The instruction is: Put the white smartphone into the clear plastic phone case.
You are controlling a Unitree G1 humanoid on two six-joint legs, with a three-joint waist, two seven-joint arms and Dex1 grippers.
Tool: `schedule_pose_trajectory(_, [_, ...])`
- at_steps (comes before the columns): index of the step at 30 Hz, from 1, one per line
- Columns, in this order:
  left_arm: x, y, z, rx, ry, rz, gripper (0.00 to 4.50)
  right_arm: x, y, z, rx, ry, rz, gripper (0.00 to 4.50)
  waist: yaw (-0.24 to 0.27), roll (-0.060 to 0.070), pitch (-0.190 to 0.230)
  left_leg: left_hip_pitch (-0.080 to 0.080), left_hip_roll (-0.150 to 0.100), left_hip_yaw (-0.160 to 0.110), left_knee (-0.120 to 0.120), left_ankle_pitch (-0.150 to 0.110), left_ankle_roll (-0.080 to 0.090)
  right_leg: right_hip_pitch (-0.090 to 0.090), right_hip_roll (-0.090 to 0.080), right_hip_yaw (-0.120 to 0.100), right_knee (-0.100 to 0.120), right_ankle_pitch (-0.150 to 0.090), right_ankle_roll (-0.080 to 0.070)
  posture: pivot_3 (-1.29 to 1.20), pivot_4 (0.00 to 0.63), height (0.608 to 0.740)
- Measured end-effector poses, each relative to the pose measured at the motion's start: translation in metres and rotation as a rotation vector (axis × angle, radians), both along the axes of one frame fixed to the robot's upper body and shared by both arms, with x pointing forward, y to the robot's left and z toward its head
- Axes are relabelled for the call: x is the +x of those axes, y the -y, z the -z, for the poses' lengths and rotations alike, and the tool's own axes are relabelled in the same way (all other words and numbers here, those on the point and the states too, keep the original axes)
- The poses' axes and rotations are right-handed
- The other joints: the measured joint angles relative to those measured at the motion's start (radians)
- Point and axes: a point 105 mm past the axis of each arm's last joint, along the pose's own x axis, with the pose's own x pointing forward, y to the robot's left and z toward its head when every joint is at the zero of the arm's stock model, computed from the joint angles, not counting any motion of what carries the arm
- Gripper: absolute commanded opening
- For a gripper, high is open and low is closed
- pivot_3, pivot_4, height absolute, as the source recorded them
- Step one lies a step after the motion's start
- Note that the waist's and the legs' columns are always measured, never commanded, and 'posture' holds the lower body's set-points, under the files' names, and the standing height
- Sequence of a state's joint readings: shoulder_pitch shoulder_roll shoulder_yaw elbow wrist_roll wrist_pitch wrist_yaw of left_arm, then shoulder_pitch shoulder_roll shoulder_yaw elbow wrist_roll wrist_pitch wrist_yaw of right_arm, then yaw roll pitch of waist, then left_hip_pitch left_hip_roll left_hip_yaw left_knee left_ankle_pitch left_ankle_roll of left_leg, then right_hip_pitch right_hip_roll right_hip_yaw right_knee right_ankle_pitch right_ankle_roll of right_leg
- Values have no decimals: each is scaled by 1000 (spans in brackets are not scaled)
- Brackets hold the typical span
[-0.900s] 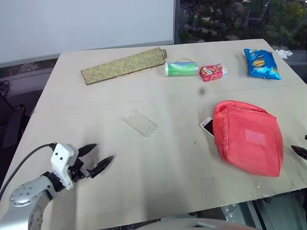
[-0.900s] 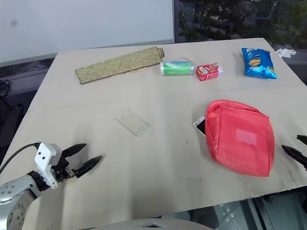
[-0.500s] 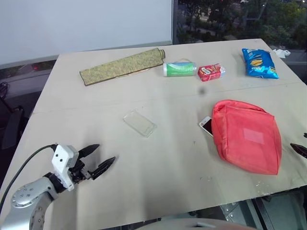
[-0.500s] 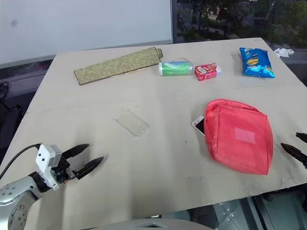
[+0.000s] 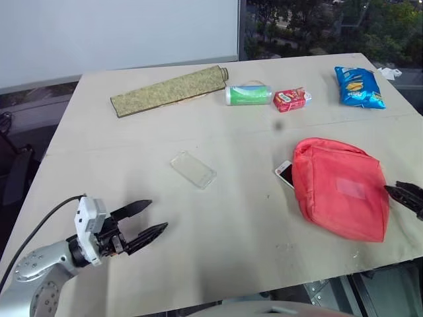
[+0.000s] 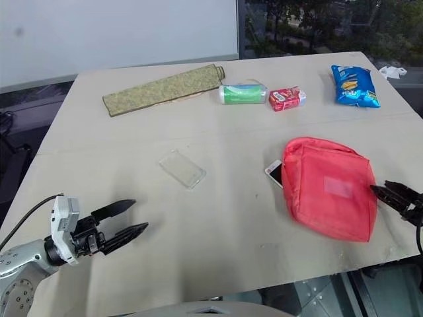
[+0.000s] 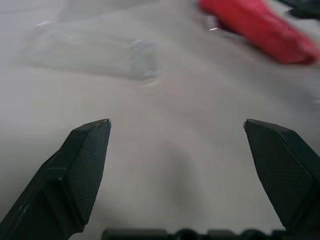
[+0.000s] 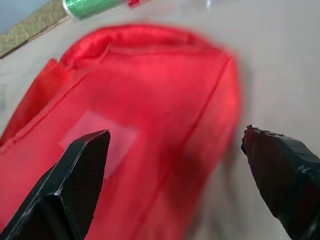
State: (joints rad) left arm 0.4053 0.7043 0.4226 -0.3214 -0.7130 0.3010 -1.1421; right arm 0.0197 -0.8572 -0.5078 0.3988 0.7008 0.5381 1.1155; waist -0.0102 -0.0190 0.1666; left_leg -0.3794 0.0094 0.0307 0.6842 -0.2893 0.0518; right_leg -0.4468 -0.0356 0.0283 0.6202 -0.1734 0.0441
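Nearest, the left hand (image 5: 145, 219) hovers over the surface (image 5: 218, 231), fingers spread apart and empty. The right hand (image 6: 391, 193), fingers also apart, sits at the right edge of the red pouch (image 5: 340, 188). The white smartphone (image 5: 285, 174) pokes out from under the pouch's left side. The clear plastic phone case (image 5: 193, 169) lies well left of the pouch.

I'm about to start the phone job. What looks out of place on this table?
The white smartphone is mostly hidden: the red pouch lies over it, so just one corner pokes out on the side facing the clear plastic phone case. The case lies apart, askew to the table's edges. Nothing looks spilled or damaged.
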Motion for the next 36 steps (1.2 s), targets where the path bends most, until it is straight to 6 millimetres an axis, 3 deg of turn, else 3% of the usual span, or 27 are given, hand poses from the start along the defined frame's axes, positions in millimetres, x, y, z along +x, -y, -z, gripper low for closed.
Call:
schedule_pose_trajectory(2, [-2, 9, -10, -12, 19, 63, 4464, 0, -6, 13, -32, -48, 0, 4500, -1, 0, 0, 0, 0, 0, 0, 0, 0, 0, 0, 0, 0, 0, 0, 0, 150, 740])
schedule_pose_trajectory(9, [-4, 38, -44, -15, 126, 239, 4464, 6, -15, 15, -88, -88, -23, 4500, -6, -7, -4, 1, 1, 1, 1, 0, 0, 1, 2, 1, 0, 0, 0, 0, 150, 740])
schedule_pose_trajectory(12, [-5, 42, -48, -23, 137, 265, 4500, 5, -17, 16, -69, -109, -29, 3367, -6, -8, -5, 1, 1, 0, 0, 0, 0, 1, 3, 0, 0, 0, 0, 0, 150, 740])
schedule_pose_trajectory(19, [-11, 45, -45, 9, 138, 301, 4500, 1, -21, 22, -34, -151, -52, 9, -5, -8, -5, 1, 1, 0, 0, 0, 0, 1, 3, 0, 0, 0, 0, 0, 150, 740])
schedule_pose_trajectory(23, [-11, 47, -41, 28, 138, 310, 4500, 3, -23, 19, -13, -147, -54, 9, -5, -8, -5, 1, 1, 1, 1, 0, 0, 1, 3, 1, 0, 0, 0, 0, 150, 740])
schedule_pose_trajectory(26, [-10, 48, -41, 32, 151, 316, 4500, 13, -27, 7, 62, -110, -46, 9, -9, -6, -4, 1, 1, 2, 1, 0, 0, 0, 3, 2, 0, 0, 0, 0, 150, 740])
schedule_pose_trajectory(28, [-9, 47, -42, 35, 159, 319, 4500, 30, -29, -15, 147, -31, -19, 9, -12, -4, -2, 2, 1, 3, 1, 0, 0, 0, 3, 3, 0, 0, 0, 0, 150, 740])
schedule_pose_trajectory(29, [-8, 47, -42, 38, 161, 318, 4500, 43, -28, -32, 205, 32, 5, 9, -14, -3, -1, 1, 1, 4, 1, 0, 0, 0, 3, 4, 0, 0, 0, 0, 150, 740])
schedule_pose_trajectory(30, [-6, 46, -42, 45, 165, 317, 4500, 57, -22, -61, 267, 136, 45, 9, -14, -1, 0, 1, 0, 3, 1, 0, 0, 0, 3, 4, 0, 0, 0, 0, 150, 740])
schedule_pose_trajectory(32, [-6, 46, -42, 45, 167, 315, 4500, 62, -17, -74, 301, 183, 73, 9, -10, -2, -1, 1, 0, 3, 1, 0, 0, 1, 4, 4, 0, 0, 0, 0, 150, 740])
schedule_pose_trajectory(34, [-4, 46, -41, 45, 172, 314, 4500, 84, 1, -102, 396, 293, 212, 9, -7, 0, 1, -1, -1, 4, 1, 0, 0, -1, 4, 4, 0, 0, 0, 0, 150, 740])
schedule_pose_trajectory(36, [-3, 46, -40, 47, 173, 314, 4500, 96, 17, -113, 426, 340, 335, 671, -3, 0, 1, -2, -1, 5, 0, 0, 0, 0, 4, 4, -1, 1, -1, 0, 150, 740])
